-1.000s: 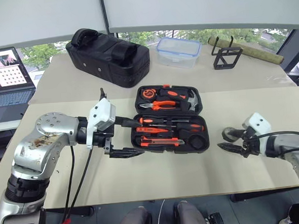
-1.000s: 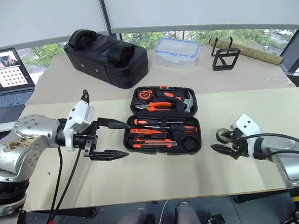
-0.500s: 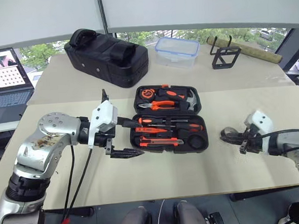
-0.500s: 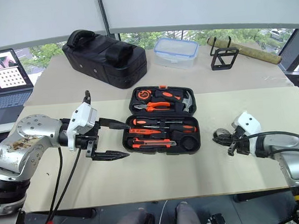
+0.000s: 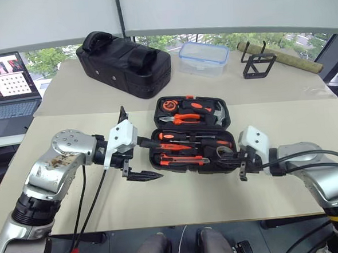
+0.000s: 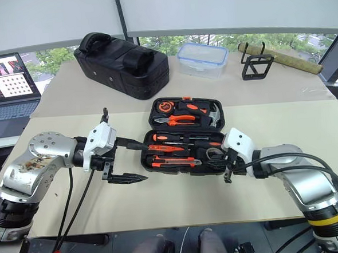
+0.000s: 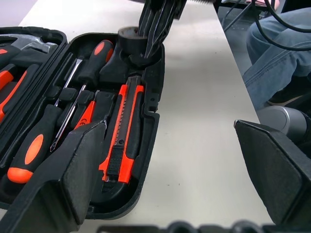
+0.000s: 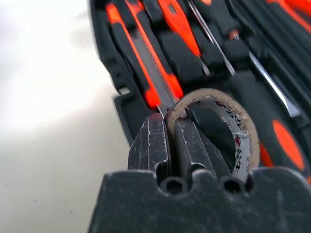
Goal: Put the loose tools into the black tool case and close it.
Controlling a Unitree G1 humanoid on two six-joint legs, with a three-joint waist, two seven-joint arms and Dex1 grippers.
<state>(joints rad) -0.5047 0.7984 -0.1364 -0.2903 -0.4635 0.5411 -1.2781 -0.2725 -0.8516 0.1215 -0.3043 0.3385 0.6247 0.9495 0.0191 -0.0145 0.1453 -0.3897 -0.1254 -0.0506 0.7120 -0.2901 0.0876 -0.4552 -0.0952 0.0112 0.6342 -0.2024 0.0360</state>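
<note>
black tool case lies open on the tabletop, front half toward the robot, rear half holding a hammer, pliers and a tape measure. right hand is pinched shut on the wall of the roll of tape, one finger inside the ring and one outside, holding it over the right front corner of the case just above a round recess. in the front half, the utility knife sits in its slot along the near edge, two screwdrivers lie in slots behind it, tester pen between them. left hand sits just beside the left edge of the case, fingers spread fully wide, nothing in it. behind the case, well apart: a black fabric bag, clear plastic box, a black wire stand; laptop at far left
</note>
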